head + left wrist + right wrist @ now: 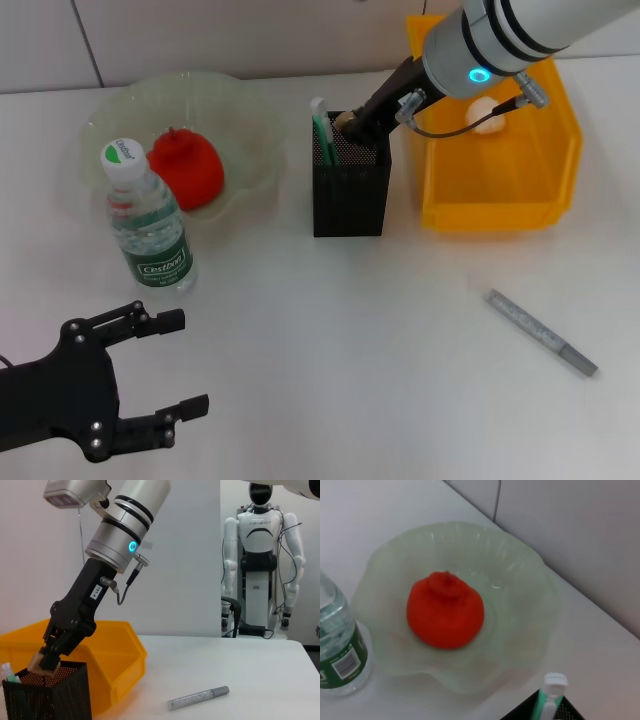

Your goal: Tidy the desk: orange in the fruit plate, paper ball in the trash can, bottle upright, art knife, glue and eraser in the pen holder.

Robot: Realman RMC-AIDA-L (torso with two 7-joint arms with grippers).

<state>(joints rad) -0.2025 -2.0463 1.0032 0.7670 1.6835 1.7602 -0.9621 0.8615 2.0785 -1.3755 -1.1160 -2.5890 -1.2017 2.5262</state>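
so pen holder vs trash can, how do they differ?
The pen holder is black mesh, narrow and tall; the trash can is solid yellow plastic, wider and lower. The right gripper, holding the eraser, is at the holder's rim, not the can. Both stand upright, open-topped.

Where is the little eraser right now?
In the head view, the eraser is pinched in the right gripper just above the open top of the pen holder, between the fruit plate and the trash can.

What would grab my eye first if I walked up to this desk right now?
Probably the right gripper, reaching over the black pen holder at mid-desk, jaws shut on the tan eraser at its rim. Next, the red-orange orange in the pale green fruit plate at back left, and the yellow trash can beside the holder.
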